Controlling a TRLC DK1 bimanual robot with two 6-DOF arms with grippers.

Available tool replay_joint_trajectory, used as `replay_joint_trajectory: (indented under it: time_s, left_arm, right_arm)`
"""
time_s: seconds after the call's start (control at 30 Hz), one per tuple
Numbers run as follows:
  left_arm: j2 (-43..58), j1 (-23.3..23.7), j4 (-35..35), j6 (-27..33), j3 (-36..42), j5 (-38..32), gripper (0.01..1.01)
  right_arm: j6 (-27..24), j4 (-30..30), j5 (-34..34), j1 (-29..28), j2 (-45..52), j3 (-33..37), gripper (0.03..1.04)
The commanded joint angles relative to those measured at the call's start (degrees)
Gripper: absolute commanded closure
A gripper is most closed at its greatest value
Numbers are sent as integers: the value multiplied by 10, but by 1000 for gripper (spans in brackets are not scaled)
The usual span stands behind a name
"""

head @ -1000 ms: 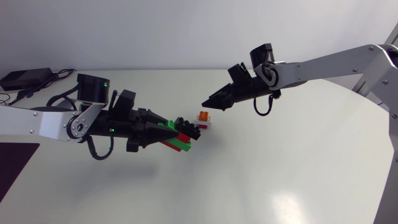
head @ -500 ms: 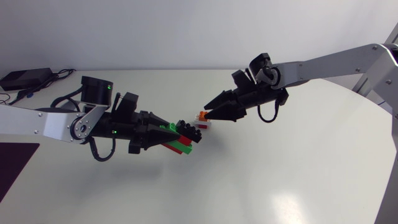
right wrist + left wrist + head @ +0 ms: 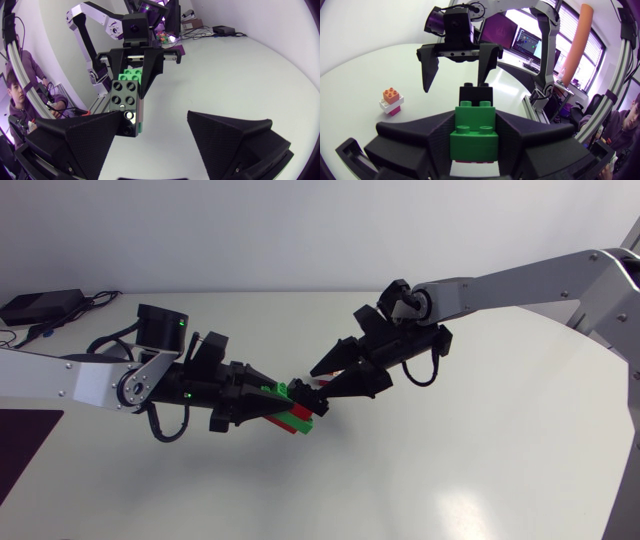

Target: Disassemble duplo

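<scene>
While left end effector [image 3: 279, 402] clamps duplo stack [image 3: 299, 416], right end effector [image 3: 318, 383] gapes wide.

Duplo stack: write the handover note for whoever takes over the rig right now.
Grippers: the left end effector is shut on the duplo stack, holding it out toward the other arm. The right end effector is open, with the tip of one finger by the black brick at the stack's tip, not gripping it.
Things: a small orange-white-pink stack stands alone on the table.
Done: that small stack appears to be already off.
Left: close on the black brick and pull it off, then separate the green brick and the red brick.
</scene>
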Motion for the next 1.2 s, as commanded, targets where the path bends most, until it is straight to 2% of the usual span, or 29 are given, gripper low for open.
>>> replay_joint_trajectory:
  time_s: [0.0, 0.23, 0.6, 0.93, 1.1, 1.17]
  left_arm:
    - [7, -3, 1, 13, 10, 0, 1003]
    - [5, -2, 0, 14, 9, 0, 1003]
    - [2, -1, 0, 16, 9, 0, 1003]
    - [-3, -5, -7, 23, 7, 0, 1003]
    - [-3, -5, -7, 24, 7, -1, 1003]
    - [-3, -6, -7, 27, 7, -9, 1003]
  right_arm:
    - [-24, -10, -7, 5, -14, -5, 110]
    - [-24, -6, -4, 9, -14, -4, 111]
    - [7, 13, 3, -3, -3, 9, 113]
    - [23, 12, 1, -28, 1, 24, 111]
    - [13, -7, 3, -16, 2, 25, 111]
    - [-9, -34, 7, -1, 5, 26, 111]
